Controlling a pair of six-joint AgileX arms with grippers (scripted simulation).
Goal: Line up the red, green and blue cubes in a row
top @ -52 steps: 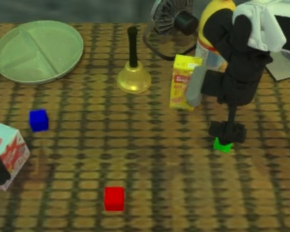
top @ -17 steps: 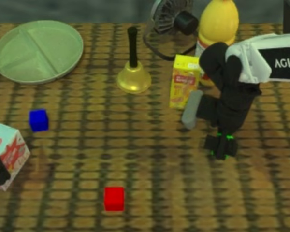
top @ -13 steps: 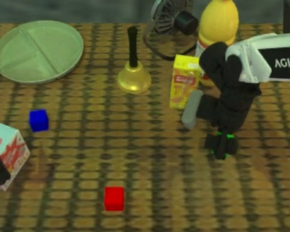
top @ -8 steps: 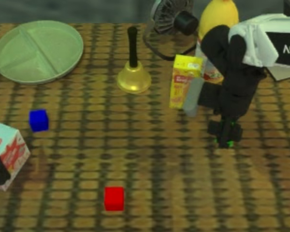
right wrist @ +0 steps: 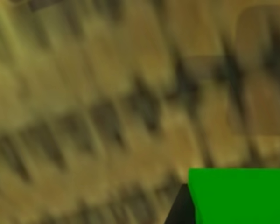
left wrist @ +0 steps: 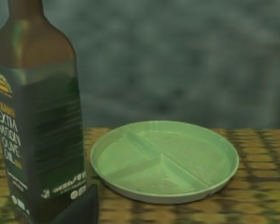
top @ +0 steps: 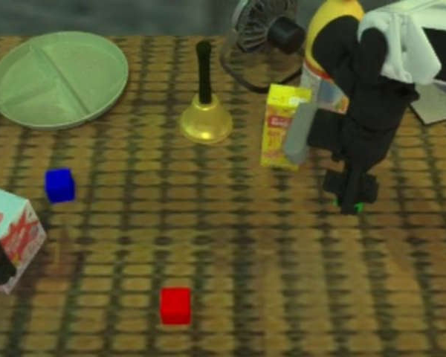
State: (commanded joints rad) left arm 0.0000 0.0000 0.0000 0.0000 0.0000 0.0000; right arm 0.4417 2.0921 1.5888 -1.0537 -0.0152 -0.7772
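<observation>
Woven mat: brown basket-weave pattern covers the whole table (top: 230, 245); everything stands on it.
My right arm: black and white, reaching in from the top view's upper right, wrist pointed straight down over the right half of the table.
Green plate: pale green, three compartments (top: 57, 77), far left corner in the top view; the left wrist view shows it too (left wrist: 164, 161), nothing in it.
Oil bottle: dark glass with a printed label (left wrist: 39, 116), close to my left wrist camera, beside the plate.
Yellow bottle: (top: 328, 22) at the back, partly behind my right arm, next to a small black fan (top: 264, 30).
Brass bell: black handle, upright (top: 206, 111), between plate and carton.
Yellow juice carton: (top: 282, 126) upright, just left of my right wrist.
Printed box: red and white (top: 18, 230), at the left edge.
My left arm: parked at the left edge by that box, only a dark sliver showing; fingers out of sight.
My right gripper: (top: 349, 195) clamped on the green cube (right wrist: 240, 196); from above only green slivers show at the fingertips. The cube sits between my fingers, clear of the mat.
Red cube: (top: 175, 306) on the mat, near front, left of centre, well apart from my right gripper.
Blue cube: (top: 59, 185) on the mat toward the left, well apart from the red one.
</observation>
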